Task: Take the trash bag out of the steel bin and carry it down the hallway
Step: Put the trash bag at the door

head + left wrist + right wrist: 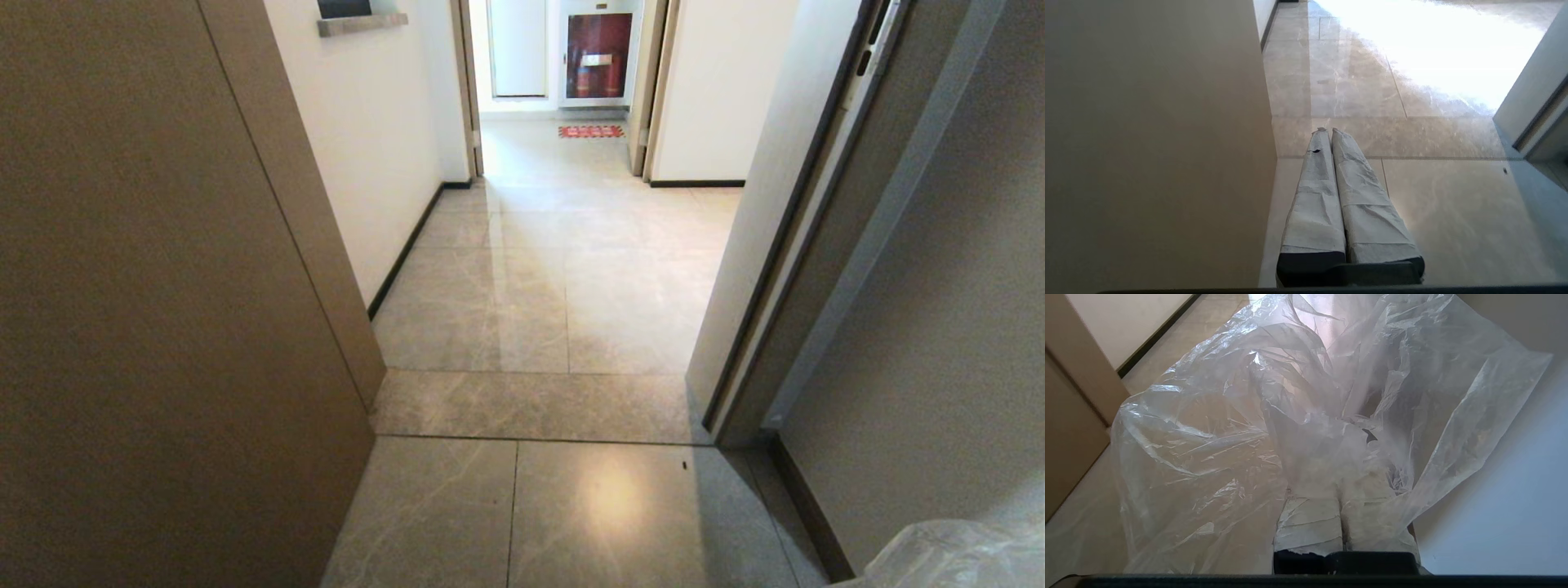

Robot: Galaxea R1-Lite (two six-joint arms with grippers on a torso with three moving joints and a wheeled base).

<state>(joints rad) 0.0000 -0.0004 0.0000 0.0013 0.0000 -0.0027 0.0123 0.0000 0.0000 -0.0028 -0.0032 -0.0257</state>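
Bag drapes right hand, tips hidden | left hand closed, empty

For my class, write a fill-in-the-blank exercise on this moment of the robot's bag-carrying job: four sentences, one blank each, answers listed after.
1. The right gripper is shut on the clear, crinkled ____.
2. The left gripper holds ____; its wrapped fingers are pressed together.
3. Ahead, the hallway floor is laid with glossy grey-beige ____.
4. On the floor at the hallway's far end lies a small ____ mat.

Missing words: trash bag; nothing; tiles; red
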